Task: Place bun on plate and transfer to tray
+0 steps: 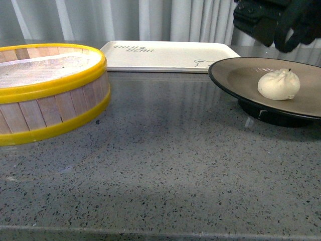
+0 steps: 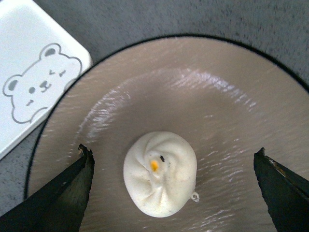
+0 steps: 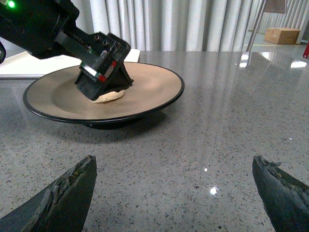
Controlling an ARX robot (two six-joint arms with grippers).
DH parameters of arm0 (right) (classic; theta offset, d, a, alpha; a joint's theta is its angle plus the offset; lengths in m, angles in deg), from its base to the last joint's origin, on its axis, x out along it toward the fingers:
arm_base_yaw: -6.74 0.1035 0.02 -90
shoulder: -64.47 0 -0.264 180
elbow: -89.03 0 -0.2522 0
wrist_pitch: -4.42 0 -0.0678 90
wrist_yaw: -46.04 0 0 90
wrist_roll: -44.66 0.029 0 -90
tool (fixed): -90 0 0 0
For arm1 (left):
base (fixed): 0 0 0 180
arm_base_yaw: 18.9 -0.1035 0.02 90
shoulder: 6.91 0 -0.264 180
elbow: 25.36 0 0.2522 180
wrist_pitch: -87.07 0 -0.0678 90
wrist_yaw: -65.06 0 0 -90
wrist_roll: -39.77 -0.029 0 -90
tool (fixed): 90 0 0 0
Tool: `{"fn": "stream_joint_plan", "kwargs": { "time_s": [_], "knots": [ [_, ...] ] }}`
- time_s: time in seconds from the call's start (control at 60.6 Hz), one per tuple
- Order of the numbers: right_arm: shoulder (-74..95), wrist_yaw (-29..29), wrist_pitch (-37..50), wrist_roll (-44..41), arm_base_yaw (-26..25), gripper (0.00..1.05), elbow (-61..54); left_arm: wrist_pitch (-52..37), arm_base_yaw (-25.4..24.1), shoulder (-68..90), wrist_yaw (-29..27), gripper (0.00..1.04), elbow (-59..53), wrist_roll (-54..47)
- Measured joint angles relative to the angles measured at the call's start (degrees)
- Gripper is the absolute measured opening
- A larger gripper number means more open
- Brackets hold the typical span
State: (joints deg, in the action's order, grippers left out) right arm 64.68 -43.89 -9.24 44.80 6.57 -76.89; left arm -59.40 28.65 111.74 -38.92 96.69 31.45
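The small white steamed bun with the pleated top point(image 2: 160, 174) sits on the wide tan plate with the glossy black rim point(image 2: 217, 87), at the lower middle of the left wrist frame. The first half of the task looks done. The left gripper point(image 2: 172, 151) hangs over the bun with its jaws spread wide. One dark finger point(image 2: 67, 188) stands on each side, clear of the bun and holding nothing, which reads as a release.

The right gripper point(image 3: 174, 159) is likewise wide open and empty, low over bare table and facing the plate's rim. It is probably lined up to take that edge.

The cream rectangular tray with the bear drawing point(image 1: 165, 55) lies at the upper middle of the front frame, its corner just beside the plate's rim, so the carry is short. The tray's raised rim must be cleared, and the loose bun could roll if the plate tips.

The speckled grey stone table point(image 1: 175, 165) is open across the lower frame. The yellow-rimmed wooden steamer basket point(image 1: 50, 95) fills the left, well apart from the plate.
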Motion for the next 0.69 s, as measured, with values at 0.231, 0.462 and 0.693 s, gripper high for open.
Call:
{"fn": "stream_joint_plan", "kwargs": {
  "time_s": [0.231,0.462,0.693],
  "knots": [
    [0.0,0.0,0.0,0.0,0.0,0.96,0.0,-9.3,-5.8,-17.0,-1.3,0.98,-13.4,2.1],
    [0.0,0.0,0.0,0.0,0.0,0.96,0.0,-13.7,-19.5,-41.2,2.1,0.98,-33.5,2.1],
    [0.0,0.0,0.0,0.0,0.0,0.96,0.0,-13.0,-41.0,-60.3,15.1,0.97,-50.4,1.7]
  ]
}}
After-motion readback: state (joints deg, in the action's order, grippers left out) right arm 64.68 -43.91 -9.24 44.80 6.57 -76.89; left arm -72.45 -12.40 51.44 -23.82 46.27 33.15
